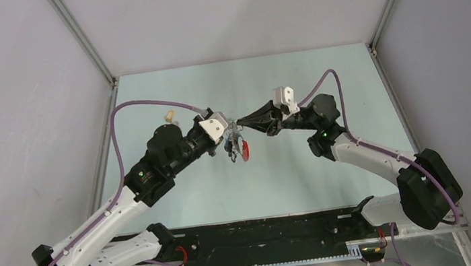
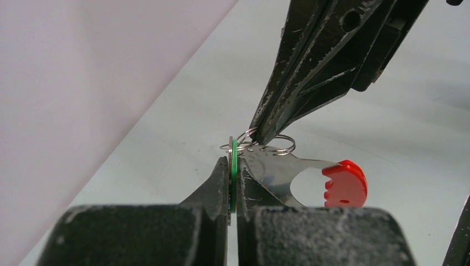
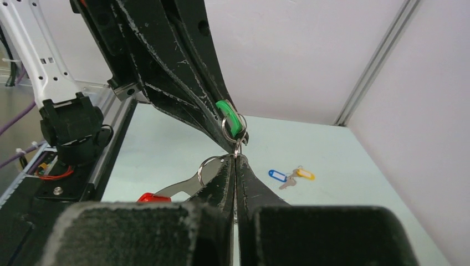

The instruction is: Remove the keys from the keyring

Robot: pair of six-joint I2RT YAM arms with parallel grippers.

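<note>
The two grippers meet above the middle of the table, with the bunch between them. My left gripper (image 2: pixel 233 160) is shut on a key's green tag (image 2: pixel 234 166), held edge-on between its fingers. My right gripper (image 3: pixel 236 158) is shut on a thin wire loop of the keyring (image 2: pixel 277 173), right beside the tag. The keyring's flat silver part and its red band (image 2: pixel 345 183) hang free beside my left fingers. In the top view the red band (image 1: pixel 245 151) dangles below both grippers, the left (image 1: pixel 228 131) and the right (image 1: pixel 245 124). The green tag (image 3: pixel 226 110) also shows in the right wrist view.
Two loose keys lie together on the table, one with a blue tag (image 3: pixel 277 175) and one with a yellow tag (image 3: pixel 305 174). A pale tag (image 1: pixel 168 116) shows beside the left arm. Grey walls enclose the pale green table (image 1: pixel 293 180) on three sides.
</note>
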